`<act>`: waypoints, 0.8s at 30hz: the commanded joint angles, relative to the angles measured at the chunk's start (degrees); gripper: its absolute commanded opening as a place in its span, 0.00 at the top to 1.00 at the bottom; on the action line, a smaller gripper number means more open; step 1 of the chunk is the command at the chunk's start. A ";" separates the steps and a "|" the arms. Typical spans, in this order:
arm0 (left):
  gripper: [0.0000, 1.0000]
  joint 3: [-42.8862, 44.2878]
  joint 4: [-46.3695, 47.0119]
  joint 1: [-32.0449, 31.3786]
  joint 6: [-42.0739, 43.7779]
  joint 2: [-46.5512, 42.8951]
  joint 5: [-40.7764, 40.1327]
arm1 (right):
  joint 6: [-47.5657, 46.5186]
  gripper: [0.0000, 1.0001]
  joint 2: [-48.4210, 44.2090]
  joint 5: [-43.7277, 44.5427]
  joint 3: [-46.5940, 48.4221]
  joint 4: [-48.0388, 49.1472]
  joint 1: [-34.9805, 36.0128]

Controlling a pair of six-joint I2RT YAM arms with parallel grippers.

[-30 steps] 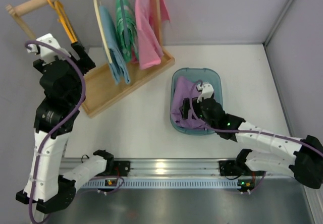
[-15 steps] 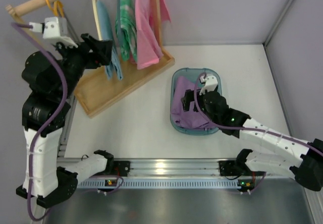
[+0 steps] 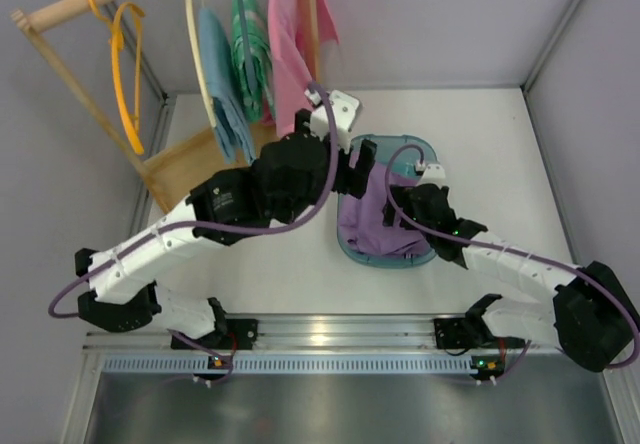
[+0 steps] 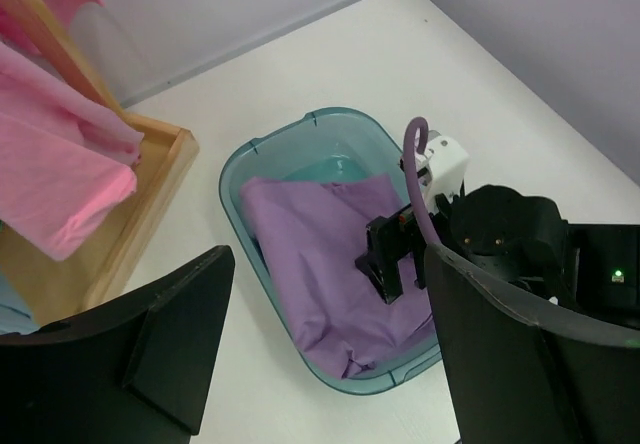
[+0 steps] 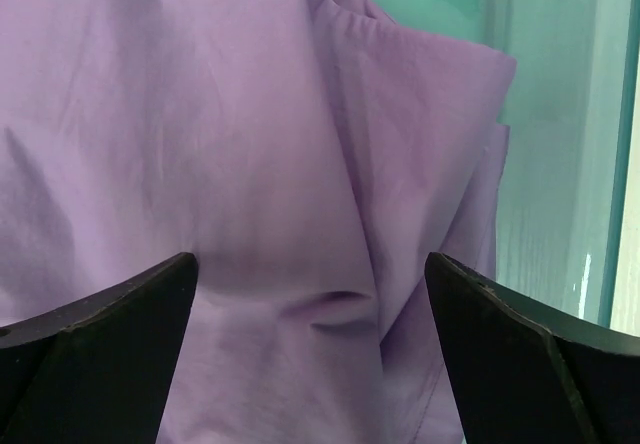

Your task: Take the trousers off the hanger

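Note:
The lilac trousers [image 3: 372, 226] lie crumpled in a teal basin [image 3: 420, 149], off the hanger. The orange-yellow hanger [image 3: 122, 74] hangs bare on the wooden rail at the far left. My left gripper [image 3: 360, 172] reaches across to the basin's left rim, open and holding nothing. In the left wrist view this gripper [image 4: 330, 364] hovers above the trousers [image 4: 310, 254] and the basin [image 4: 232, 204]. My right gripper [image 3: 393, 207] stands open just over the cloth. The right wrist view shows its gripper [image 5: 315, 354] spread wide above the trousers [image 5: 240, 154], with the basin's wall [image 5: 560, 144] at the right.
A wooden rack with a tray base [image 3: 195, 174] stands at the back left. It carries a light blue garment [image 3: 215, 89], a green one [image 3: 248, 49] and a pink one [image 3: 290, 59]. The pink garment [image 4: 60, 179] hangs close to my left wrist. Walls close the back and right.
My left arm has swung from the hanger on the rack across to the basin, its jaws narrowing slightly. The right gripper has stayed open over the trousers.

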 commanded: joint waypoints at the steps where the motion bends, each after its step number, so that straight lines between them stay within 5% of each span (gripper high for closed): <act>1: 0.17 -3.47 6.70 -4.71 -0.17 -2.08 -13.25 | 0.84 0.02 -2.25 -1.09 -1.27 3.35 -0.43; 7: 0.16 -25.78 21.64 -5.33 -2.64 -10.77 -18.78 | 1.19 0.17 -0.59 -2.94 -4.97 7.39 -0.43; 12: 0.16 -38.09 29.48 -1.83 -7.28 -15.61 -13.36 | 1.02 0.29 6.44 -2.24 -3.22 8.44 -0.43; 15: 0.16 -42.58 31.49 3.53 -11.50 -14.92 -5.54 | 0.84 0.49 8.03 -0.93 -2.86 8.62 -0.35; 19: 0.17 -47.17 35.20 8.20 -14.41 -12.37 -0.87 | -0.12 0.87 5.75 1.36 -1.28 6.25 -0.43; 22: 0.17 -47.96 36.68 8.38 -16.97 -10.17 -0.08 | -2.23 0.91 1.88 3.03 1.53 3.36 -0.43; 24: 0.17 -48.31 37.04 8.38 -18.45 -8.51 1.67 | -4.34 0.85 -0.32 3.83 3.19 2.82 -0.43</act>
